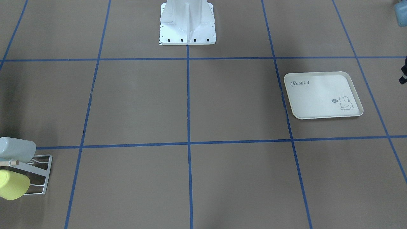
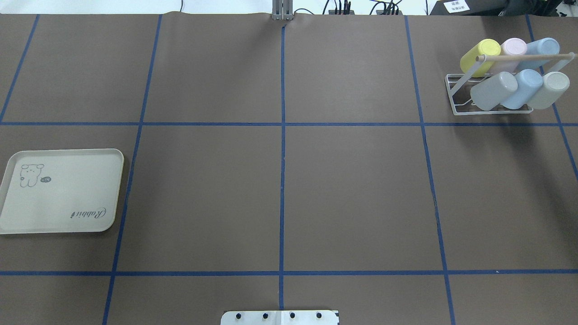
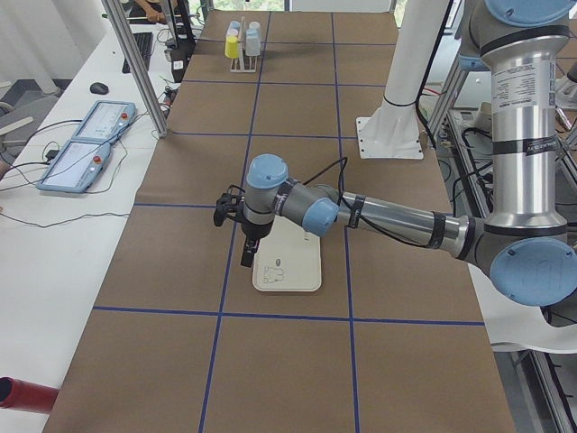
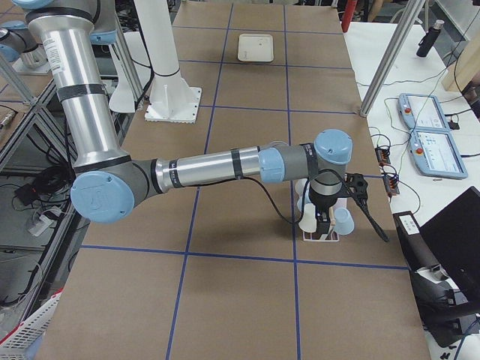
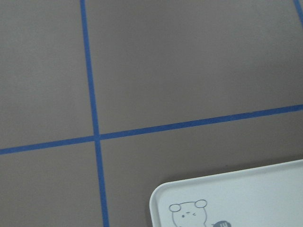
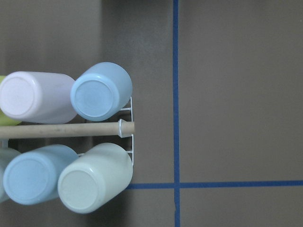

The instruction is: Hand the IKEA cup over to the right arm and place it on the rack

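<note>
Resting tilted, bases up, six cups [image 2: 493, 91] filled the white wire rack [image 2: 451, 95] under its wooden dowel [image 2: 524, 57] in the overhead view, well apart from the rabbit-print tray [image 2: 63, 194] across the worktop [image 2: 352, 194]. Only the side views caught the arms: the left tool [image 3: 246, 257] above the tray, the right tool [image 4: 325, 221] above the rack, both wide open. The right wrist view showed cup bases flanking the dowel.
</note>
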`<state>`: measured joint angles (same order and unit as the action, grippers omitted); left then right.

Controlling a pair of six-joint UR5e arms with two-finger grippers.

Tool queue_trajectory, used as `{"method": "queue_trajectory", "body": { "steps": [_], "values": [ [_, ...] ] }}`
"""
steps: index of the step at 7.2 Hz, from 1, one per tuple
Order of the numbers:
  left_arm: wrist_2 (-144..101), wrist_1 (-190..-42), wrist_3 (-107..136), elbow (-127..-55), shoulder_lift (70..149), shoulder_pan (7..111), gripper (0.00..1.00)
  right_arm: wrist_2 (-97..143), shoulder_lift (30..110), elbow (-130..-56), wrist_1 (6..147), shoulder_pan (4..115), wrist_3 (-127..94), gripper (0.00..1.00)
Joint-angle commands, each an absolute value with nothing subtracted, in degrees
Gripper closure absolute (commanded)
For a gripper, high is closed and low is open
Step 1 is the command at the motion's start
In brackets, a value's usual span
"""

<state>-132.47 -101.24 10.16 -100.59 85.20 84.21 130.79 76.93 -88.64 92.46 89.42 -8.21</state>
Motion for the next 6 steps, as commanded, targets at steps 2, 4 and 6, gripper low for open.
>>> {"method": "queue_trajectory", "body": {
  "steps": [2,4,6],
  "values": [
    [-137.28,-95.65,6.42,-94.66,89.11,88.23,0.00,130.34,79.28,-89.56,97.00,89.21,1.08,0.00],
    [-137.29,-96.06,6.33,-95.27,88.42,88.33,0.00,130.61,74.65,-90.44,108.66,88.33,3.60,0.00],
    [-137.11,-98.79,5.98,-95.27,89.03,88.24,0.00,131.04,74.52,-91.05,109.87,88.51,3.08,0.00]
  ]
}}
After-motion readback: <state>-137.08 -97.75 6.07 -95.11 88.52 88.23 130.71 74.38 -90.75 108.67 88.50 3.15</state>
